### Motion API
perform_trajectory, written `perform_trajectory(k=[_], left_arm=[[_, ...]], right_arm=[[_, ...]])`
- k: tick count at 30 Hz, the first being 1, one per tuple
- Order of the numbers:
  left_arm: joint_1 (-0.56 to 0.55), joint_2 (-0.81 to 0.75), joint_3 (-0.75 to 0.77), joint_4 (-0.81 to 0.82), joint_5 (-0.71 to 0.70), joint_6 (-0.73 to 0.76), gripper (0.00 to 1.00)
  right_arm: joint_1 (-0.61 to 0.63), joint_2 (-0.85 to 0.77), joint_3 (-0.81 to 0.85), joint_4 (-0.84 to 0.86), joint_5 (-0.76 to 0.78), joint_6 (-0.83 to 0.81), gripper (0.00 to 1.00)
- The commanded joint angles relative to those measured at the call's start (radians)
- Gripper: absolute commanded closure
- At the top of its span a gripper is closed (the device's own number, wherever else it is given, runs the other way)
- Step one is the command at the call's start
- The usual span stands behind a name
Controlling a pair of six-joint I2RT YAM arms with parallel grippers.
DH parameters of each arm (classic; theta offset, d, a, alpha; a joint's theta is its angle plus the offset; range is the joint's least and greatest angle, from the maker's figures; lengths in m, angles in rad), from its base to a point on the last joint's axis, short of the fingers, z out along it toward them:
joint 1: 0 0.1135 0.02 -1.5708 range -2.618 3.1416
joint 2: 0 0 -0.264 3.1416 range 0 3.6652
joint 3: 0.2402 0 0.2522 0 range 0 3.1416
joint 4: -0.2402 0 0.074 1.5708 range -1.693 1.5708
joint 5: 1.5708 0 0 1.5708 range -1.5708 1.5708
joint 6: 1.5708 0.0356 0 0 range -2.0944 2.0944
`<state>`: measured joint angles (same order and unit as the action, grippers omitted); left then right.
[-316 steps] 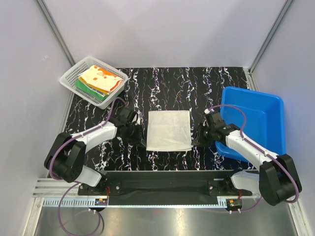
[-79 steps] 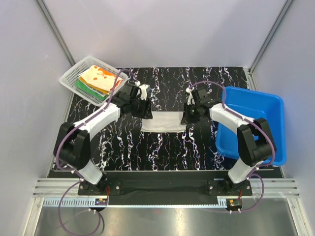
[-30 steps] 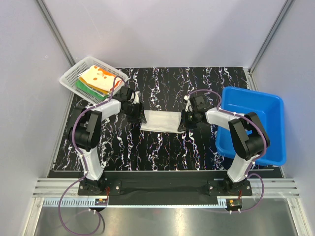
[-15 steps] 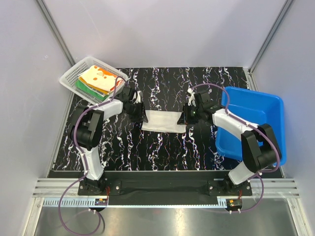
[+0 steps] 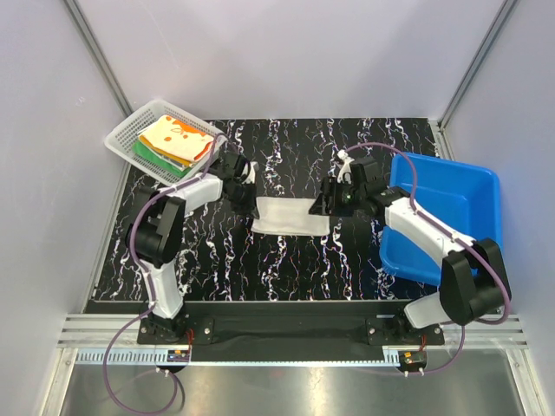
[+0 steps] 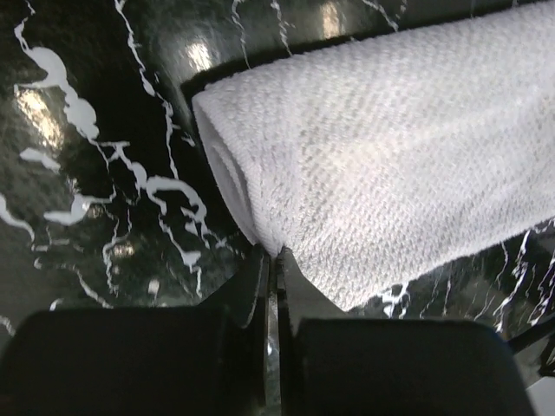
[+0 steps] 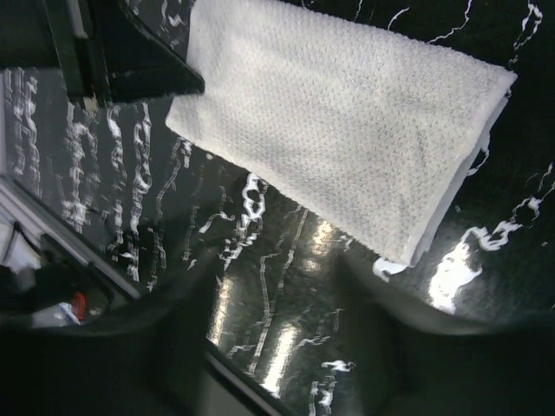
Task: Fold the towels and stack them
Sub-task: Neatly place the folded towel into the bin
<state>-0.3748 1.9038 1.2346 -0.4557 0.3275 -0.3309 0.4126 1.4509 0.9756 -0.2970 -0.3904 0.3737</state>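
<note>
A white folded towel lies as a narrow strip across the middle of the black marbled table. My left gripper is at its left end. In the left wrist view its jaws are pressed together, pinching the edge of the towel, whose end curls up from the table. My right gripper hovers just off the towel's right end. In the right wrist view it stands wide open with only bare table between its fingers, and the towel lies ahead of it.
A white mesh basket at the back left holds a stack of folded towels, orange-and-yellow on top and green below. A blue tub stands at the right edge, close behind the right arm.
My right gripper has opened and drawn back a little from the towel's right end. My left gripper has closed onto the towel's left edge.
</note>
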Motion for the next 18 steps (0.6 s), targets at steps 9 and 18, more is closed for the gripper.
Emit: perform_trajectory(k=[9, 18], left_arm=[[-0.003, -0.178, 0.138, -0.282, -0.241, 0.272, 1.0], [0.042, -0.206, 0.279, -0.324, -0.581, 0.472, 1.0]], right_arm=[[0.008, -0.115, 0.035, -0.014, 0.038, 0.014, 0.0], [0.008, -0.133, 0.054, -0.014, 0.067, -0.015, 0.0]])
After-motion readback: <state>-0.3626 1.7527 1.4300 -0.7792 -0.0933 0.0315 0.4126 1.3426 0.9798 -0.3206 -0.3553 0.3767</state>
